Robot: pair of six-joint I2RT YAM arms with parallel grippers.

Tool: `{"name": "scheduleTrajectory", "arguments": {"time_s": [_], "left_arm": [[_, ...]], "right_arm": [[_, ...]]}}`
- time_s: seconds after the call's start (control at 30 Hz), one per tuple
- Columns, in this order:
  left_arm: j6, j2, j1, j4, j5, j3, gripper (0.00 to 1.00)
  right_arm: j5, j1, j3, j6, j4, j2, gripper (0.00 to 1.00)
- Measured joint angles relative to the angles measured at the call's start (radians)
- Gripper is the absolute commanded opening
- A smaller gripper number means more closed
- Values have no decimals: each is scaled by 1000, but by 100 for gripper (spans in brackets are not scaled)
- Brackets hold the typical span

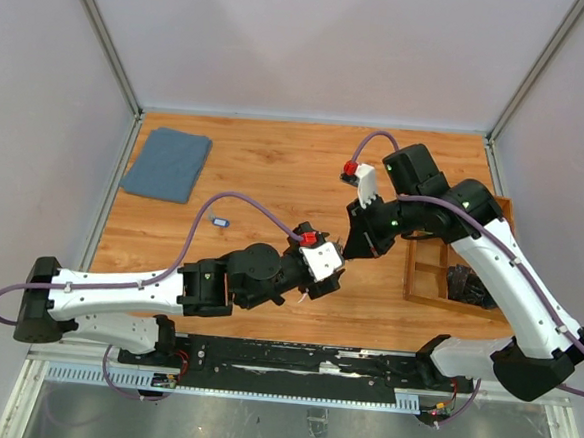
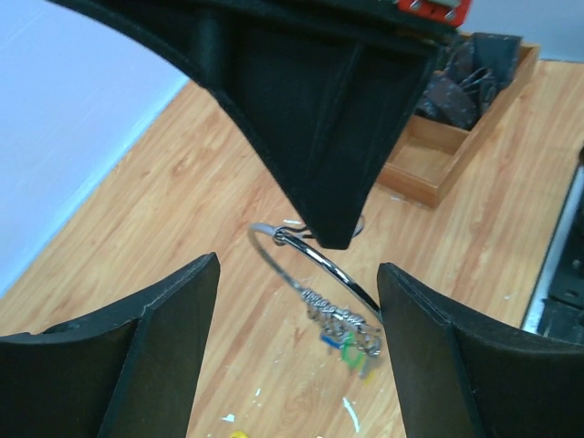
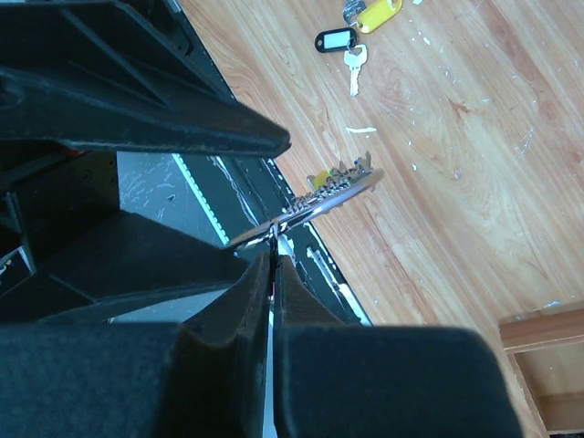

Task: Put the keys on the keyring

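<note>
The keyring (image 2: pixel 321 265), a thin silver wire loop, hangs well above the wooden table. My right gripper (image 3: pixel 274 260) is shut on its wire at the top, and its black fingers (image 2: pixel 328 182) come down onto it in the left wrist view. Several small keys (image 2: pixel 347 330) with blue, green and yellow heads hang bunched on the ring's lower part. My left gripper (image 2: pixel 299 265) stands open around the ring, one finger on each side of it. Loose on the table lie a silver key (image 3: pixel 354 64), a black-rimmed tag (image 3: pixel 335 39) and a yellow tag (image 3: pixel 379 14).
A wooden tray (image 1: pixel 420 278) with dark items stands at the right, beside the right arm. A folded blue cloth (image 1: pixel 166 163) lies at the back left. A small dark-tagged key (image 1: pixel 219 220) lies left of centre. Both grippers (image 1: pixel 338 254) meet near the table's front middle.
</note>
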Motion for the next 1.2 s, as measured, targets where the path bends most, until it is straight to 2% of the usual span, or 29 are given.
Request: {"name": "scheduleTrajectory", "arguments": {"time_s": [0.23, 0.4, 0.63, 0.9, 1.2], "left_arm": [[86, 21, -1, 10, -93, -2, 65], [155, 21, -1, 27, -123, -11, 64], [231, 21, -8, 54, -116, -13, 64], [293, 32, -36, 77, -89, -13, 52], [334, 83, -65, 74, -73, -11, 45]], "right_arm": [[-1, 0, 3, 0, -27, -5, 1], [-16, 0, 16, 0, -47, -5, 1], [-61, 0, 16, 0, -50, -5, 1], [-92, 0, 16, 0, -50, -4, 1], [-95, 0, 5, 0, -51, -4, 1]]}}
